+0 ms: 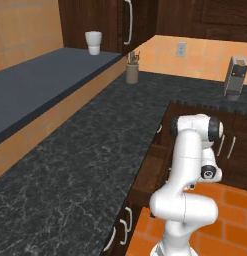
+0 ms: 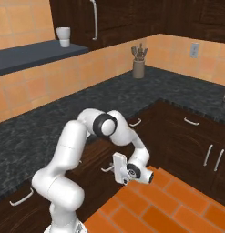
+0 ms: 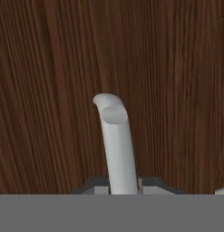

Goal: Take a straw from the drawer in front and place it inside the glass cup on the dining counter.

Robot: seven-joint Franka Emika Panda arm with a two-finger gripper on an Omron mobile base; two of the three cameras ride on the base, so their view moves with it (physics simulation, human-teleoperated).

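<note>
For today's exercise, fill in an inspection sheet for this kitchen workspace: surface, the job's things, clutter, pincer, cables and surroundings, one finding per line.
Surface: black speckled counter running into a corner, bare near the robot.
Job's things: dark wooden drawer front with its silver bar handle; straw and glass cup nothing seen.
Clutter: utensil holder in the corner, white cup on the grey shelf.
Pincer: pincer shut on the handle, hand low at the drawer.
Cables: nothing seen.
Surroundings: orange tiled wall with an outlet, dark cabinets, orange brick floor.
</note>
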